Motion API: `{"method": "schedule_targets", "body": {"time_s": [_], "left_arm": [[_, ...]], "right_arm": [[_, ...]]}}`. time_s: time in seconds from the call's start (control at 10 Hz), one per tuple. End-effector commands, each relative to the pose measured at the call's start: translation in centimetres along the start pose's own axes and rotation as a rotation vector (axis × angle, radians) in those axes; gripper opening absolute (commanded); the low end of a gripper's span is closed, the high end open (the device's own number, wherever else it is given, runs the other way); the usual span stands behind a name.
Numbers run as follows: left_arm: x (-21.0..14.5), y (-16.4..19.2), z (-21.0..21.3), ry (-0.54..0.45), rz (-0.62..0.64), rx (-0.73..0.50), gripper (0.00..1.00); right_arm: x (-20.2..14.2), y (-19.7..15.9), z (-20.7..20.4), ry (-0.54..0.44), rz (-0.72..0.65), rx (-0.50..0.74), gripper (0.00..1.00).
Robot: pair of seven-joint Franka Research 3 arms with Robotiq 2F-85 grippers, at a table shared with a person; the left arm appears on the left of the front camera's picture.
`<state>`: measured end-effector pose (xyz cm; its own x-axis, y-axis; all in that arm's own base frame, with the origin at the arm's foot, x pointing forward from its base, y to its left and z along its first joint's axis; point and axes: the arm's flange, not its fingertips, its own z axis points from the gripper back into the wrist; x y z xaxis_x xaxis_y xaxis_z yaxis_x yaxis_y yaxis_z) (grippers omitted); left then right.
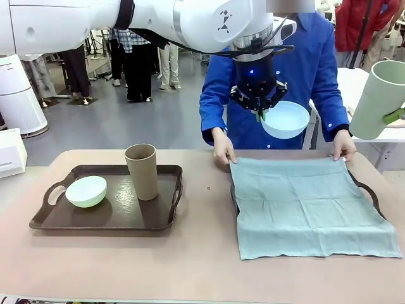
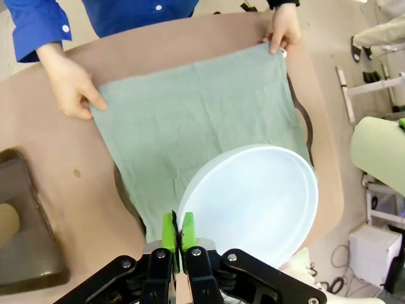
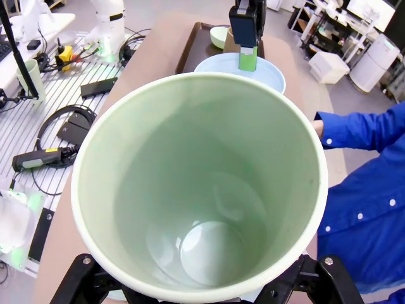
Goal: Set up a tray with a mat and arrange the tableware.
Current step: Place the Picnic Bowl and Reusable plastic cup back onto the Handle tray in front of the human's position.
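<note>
While hanging in the air over the far edge of the mat, pinches the rim of the light blue bowl in the left gripper, jaws drawn narrow, green pads pressed on either side of the thin wall. From the left wrist, looks into the bowl's hollow, with the mat spread below it. Off at the right, well above the table, carries the pale green tumbler in the right gripper, clamped on it, one green pad showing against its side wall. From the right wrist, looks straight down the tumbler's mouth to its bare bottom, with the fingers hidden behind the wall and the bowl with its gripper farther off beyond the rim. Mat flat and a little creased, blue-green, draped over the right-hand tray, only dark handles peeking out at either side. Held down at the two far corners by one hand and the other hand of the person in blue sleeves at the far side. On the left-hand tray, dark brown with loop handles: brown tumbler upright, mouth up, near the mint green bowl but not touching it, bowl toward the left handle, tumbler nearer the far rim.
</note>
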<state>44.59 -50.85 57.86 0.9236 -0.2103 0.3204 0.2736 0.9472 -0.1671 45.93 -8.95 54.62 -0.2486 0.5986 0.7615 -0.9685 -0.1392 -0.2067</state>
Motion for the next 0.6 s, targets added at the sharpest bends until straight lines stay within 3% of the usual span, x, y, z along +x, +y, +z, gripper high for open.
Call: {"method": "schedule_targets", "body": {"time_s": [0.0,0.5], "left_arm": [[0.23,-0.16,0.29,-0.004,0.003,-0.009,0.00],[0.23,-0.16,0.29,-0.004,0.003,-0.009,0.00]], "right_arm": [[0.04,-0.18,-0.05,0.003,0.010,0.000,0.81],[0.04,-0.18,-0.05,0.003,0.010,0.000,0.81]]}}
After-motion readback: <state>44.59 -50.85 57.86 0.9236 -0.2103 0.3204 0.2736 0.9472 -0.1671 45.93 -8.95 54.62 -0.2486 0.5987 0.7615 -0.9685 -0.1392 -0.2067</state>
